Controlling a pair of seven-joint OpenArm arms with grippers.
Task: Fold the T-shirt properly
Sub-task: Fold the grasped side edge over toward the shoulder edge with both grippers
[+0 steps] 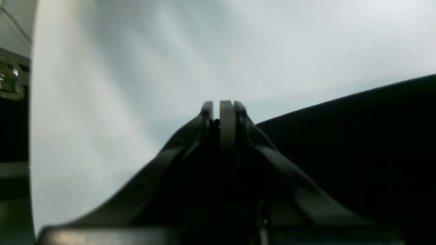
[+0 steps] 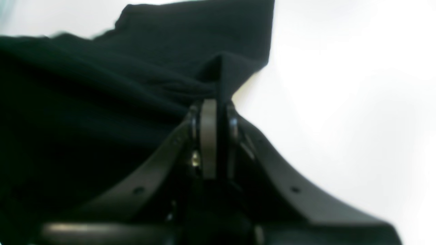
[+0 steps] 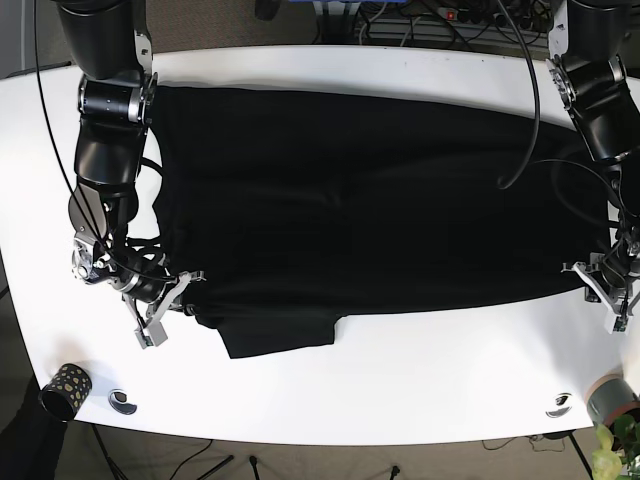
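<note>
Fabric fills most of the base view: a black T-shirt [image 3: 350, 210] lies spread across the white tabletop [image 3: 400, 385], reaching from near the far edge to a folded flap near the front edge.

Only the base view shows the whole layout. The right gripper [image 3: 180, 290] sits at the shirt's edge toward the tabletop's left side, its arm bent down from the far left corner. The left gripper [image 3: 603, 283] sits at the shirt's opposite edge by the right side, its arm descending from the far right corner. A dotted black cup [image 3: 66, 388] stands near the front left corner, and a grey cylinder [image 3: 612, 398] near the front right corner.

The right wrist view adds what the base view cannot: the jaws are clenched on a pinched ridge of the T-shirt [image 2: 102, 102], the cloth rising in a peak just past the right gripper [image 2: 218, 102].

In the blurred left wrist view, the left gripper [image 1: 223, 109] has its jaws pressed together, with dark cloth [image 1: 357, 143] to one side; whether cloth is pinched between them cannot be told.

No writing is readable.
</note>
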